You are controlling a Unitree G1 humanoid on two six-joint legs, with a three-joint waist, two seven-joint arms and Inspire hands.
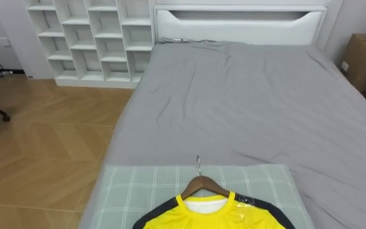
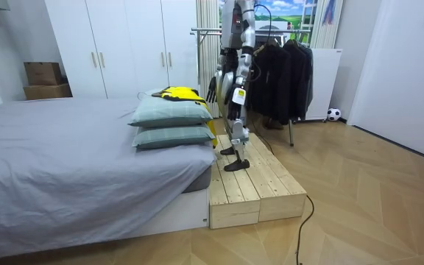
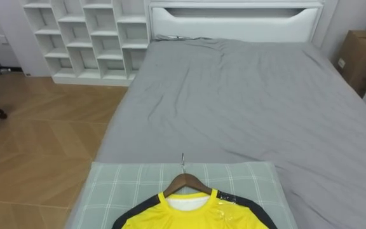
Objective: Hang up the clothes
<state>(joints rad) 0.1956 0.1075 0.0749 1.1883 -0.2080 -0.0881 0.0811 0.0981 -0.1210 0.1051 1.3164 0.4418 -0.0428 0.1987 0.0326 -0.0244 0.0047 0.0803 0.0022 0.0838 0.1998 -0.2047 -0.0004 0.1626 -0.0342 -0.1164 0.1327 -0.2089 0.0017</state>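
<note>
Yellow shirt (image 1: pixel 216 217) w/ wood hanger (image 1: pixel 204 185) on chk'd pillow (image 1: pixel 138 191), grey bed (image 1: pixel 246 108)

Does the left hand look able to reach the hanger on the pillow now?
Probably yes: the hanger lies uncovered on the top pillow just ahead; the left hand hangs at the robot's side nearby.
</note>
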